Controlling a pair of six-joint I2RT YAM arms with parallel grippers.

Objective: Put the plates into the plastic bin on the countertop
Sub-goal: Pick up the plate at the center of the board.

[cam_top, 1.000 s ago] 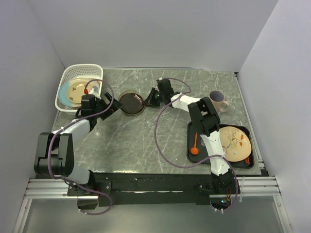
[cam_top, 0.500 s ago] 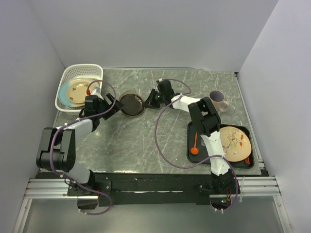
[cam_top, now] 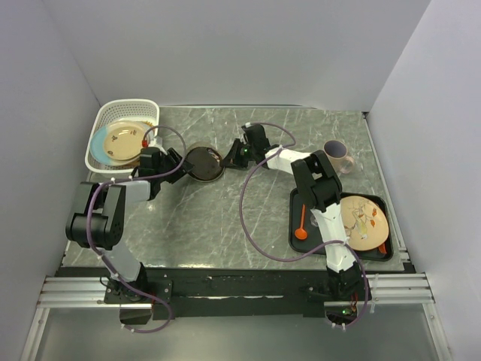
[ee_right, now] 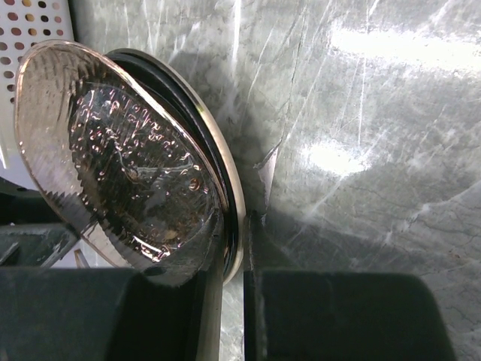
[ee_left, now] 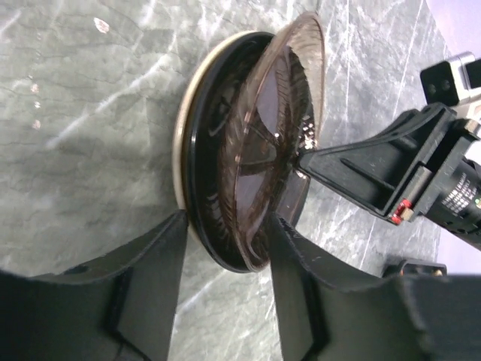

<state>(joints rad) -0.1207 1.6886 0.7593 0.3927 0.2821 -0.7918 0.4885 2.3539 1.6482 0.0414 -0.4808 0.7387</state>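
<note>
The right gripper (cam_top: pixel 228 156) pinches the tilted brown plate (ee_left: pixel 274 128) by its right edge, over a dark plate (ee_left: pixel 209 143). The left gripper (ee_left: pixel 225 222) is open around both.

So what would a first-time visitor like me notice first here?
Probably the amber glass plate tipped up off a dark plate left of centre, pinched by the right gripper while the left gripper straddles both rims. At the far left, a white bin already holds a cream plate.

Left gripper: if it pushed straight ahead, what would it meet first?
Probably the dark plate, whose rim sits inside the left gripper; the tilted glassy plate lies close beside it.
</note>
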